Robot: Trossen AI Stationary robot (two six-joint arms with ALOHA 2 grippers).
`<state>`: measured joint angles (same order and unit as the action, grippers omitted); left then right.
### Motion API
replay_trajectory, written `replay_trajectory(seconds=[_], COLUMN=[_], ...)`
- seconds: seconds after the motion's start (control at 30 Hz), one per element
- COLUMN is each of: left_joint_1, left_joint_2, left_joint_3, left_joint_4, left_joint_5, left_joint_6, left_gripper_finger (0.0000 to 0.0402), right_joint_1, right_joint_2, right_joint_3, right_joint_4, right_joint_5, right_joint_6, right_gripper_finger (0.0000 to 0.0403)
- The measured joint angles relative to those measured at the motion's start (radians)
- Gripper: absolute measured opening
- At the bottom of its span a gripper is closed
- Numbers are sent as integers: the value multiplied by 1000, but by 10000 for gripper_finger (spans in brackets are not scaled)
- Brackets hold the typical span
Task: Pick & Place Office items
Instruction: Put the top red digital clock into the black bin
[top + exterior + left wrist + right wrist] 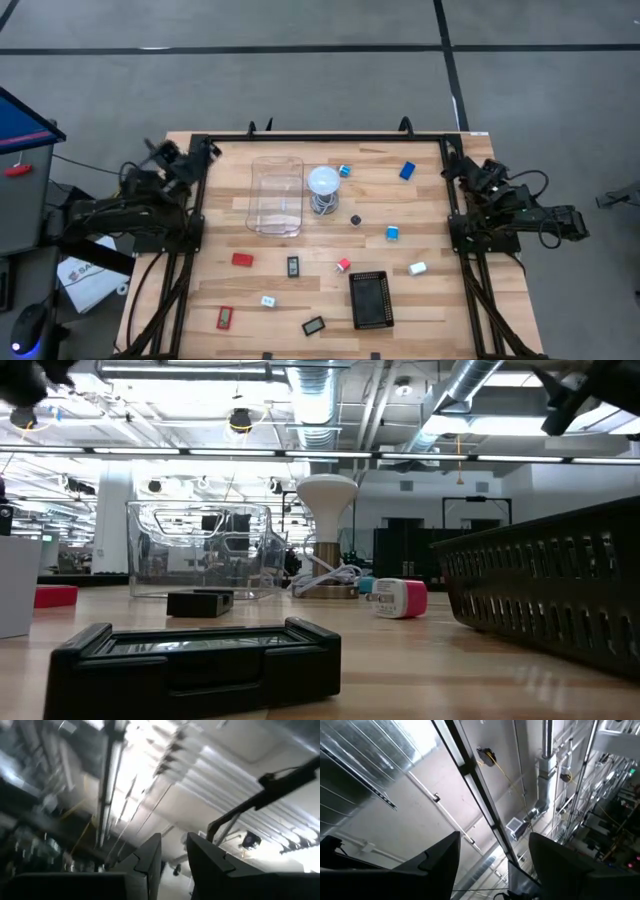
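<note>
The wooden table (430, 210) is seen from above with both arms drawn back to its edges. The left gripper (174, 857) is held off the table's left edge, at the left of the high view, and is pointed up at the ceiling in its wrist view; its fingers (150, 857) are set close, a narrow gap being left between them, and nothing is pinched. The right gripper (492, 855) is parked off the right edge, also aimed at the ceiling; its fingers (440, 857) are partly open and nothing is held.

The office items are scattered over the table. A blue block (407, 171) is seen at upper right of centre; a smaller blue block (344, 170) lies just right of the white lamp (323, 182); a third blue piece (393, 233) is placed right of centre. A red-and-white block (343, 265) lies just above the black tray (370, 300); a white block (417, 268) is found to the tray's right. A red block (242, 259) is set at lower left of centre; a black rectangle (293, 266) lies beside it to the right. A red rectangle (225, 317) is seen at lower left; a white piece (268, 300) lies between it and the tray; another black rectangle (313, 325) is placed just left of the tray's lower corner.

The clear plastic box (277, 195) is stood left of the lamp, with nothing visible inside.
</note>
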<state>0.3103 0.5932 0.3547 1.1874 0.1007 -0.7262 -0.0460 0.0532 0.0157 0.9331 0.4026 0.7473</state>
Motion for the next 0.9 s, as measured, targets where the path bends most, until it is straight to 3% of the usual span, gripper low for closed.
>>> replay_trajectory(seconds=[0.23,0.43,0.57,0.9], left_joint_1=[42,102,116,115], left_joint_2=[38,39,38,38], left_joint_3=[196,277,336,553], left_joint_4=[-195,-283,-297,-600], left_joint_5=[-23,-30,-18,46], left_joint_6=[124,170,172,352], left_gripper_finger=[89,89,89,89], right_joint_1=[0,0,0,0], right_joint_2=[0,0,0,0], right_joint_3=[43,85,125,165], right_joint_4=[-31,-32,-33,-50], right_joint_5=[-5,-38,-84,-117], right_joint_6=[-26,-32,-52,-82], right_gripper_finger=[228,228,228,228])
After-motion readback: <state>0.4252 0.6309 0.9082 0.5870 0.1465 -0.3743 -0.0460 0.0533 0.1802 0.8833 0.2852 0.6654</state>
